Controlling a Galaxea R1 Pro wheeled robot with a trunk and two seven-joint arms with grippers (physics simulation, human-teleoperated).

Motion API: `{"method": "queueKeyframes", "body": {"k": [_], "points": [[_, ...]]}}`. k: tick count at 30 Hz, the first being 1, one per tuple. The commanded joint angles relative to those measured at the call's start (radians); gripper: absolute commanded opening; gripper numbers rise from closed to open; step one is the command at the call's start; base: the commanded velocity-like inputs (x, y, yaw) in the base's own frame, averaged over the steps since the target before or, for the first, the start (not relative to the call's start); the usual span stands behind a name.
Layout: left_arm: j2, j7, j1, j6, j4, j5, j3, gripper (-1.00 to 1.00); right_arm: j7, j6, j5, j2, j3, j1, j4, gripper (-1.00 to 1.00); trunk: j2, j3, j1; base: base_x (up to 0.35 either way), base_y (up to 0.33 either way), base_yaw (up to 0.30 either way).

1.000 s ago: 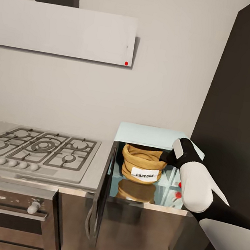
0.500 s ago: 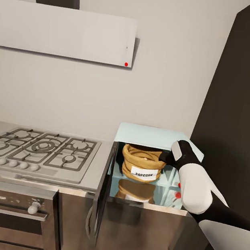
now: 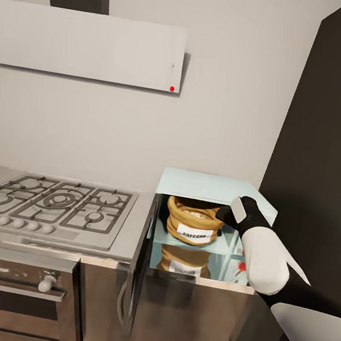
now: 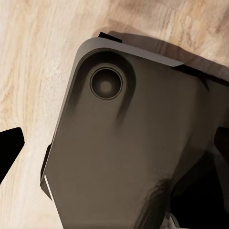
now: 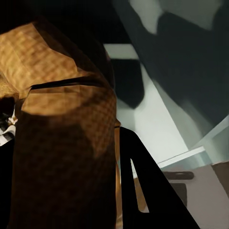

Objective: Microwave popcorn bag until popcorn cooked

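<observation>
Pale blue microwave [image 3: 212,187] interior, popcorn bag [image 3: 192,221] inside — right tool [image 3: 223,215] touching its rim

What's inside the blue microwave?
The popcorn bag sits inside the open microwave, with the right gripper at its rim. The bag hides the back wall behind it.

We see the small tan burlap popcorn bag [image 3: 193,222] inside the pale blue boxy microwave [image 3: 212,187], which sits right of the steel gas hob [image 3: 54,204], door [image 3: 138,265] swung open leftward.
</observation>
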Motion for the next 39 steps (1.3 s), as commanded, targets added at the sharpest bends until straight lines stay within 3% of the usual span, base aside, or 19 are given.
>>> {"method": "queueKeyframes", "body": {"k": [1,19,20,29,35,39], "points": [[0.000,-0.001,0.000,-0.001,-0.001,0.001,0.007,1.00,0.000,0.005,0.019,0.000,0.006,0.025,0.034,-1.00,0.000,-0.001,0.014,0.000,0.000,0.000],[0.000,-0.001,0.000,-0.001,-0.001,0.000,0.007,1.00,-0.003,0.007,0.023,-0.001,0.007,0.025,0.048,-1.00,0.000,-0.001,0.014,0.000,0.000,0.000],[0.000,-0.001,0.000,-0.001,-0.001,0.000,0.007,1.00,-0.003,0.007,0.024,-0.001,0.007,0.025,0.048,1.00,0.000,-0.001,0.014,0.000,0.000,0.000],[0.000,-0.001,0.000,-0.001,-0.001,0.000,0.007,1.00,0.006,0.017,0.030,-0.001,0.006,0.025,0.047,1.00,0.000,-0.001,0.014,0.000,0.000,0.000],[0.000,-0.001,0.000,-0.001,-0.001,0.000,0.007,1.00,0.013,0.082,0.020,-0.002,0.006,0.025,0.026,1.00,0.000,-0.001,0.014,0.000,0.000,0.000],[0.000,-0.001,0.000,-0.001,-0.001,-0.001,0.008,1.00,0.013,0.084,0.020,-0.002,0.007,0.025,0.025,1.00,0.000,-0.001,0.014,-0.001,0.000,0.000]]}}
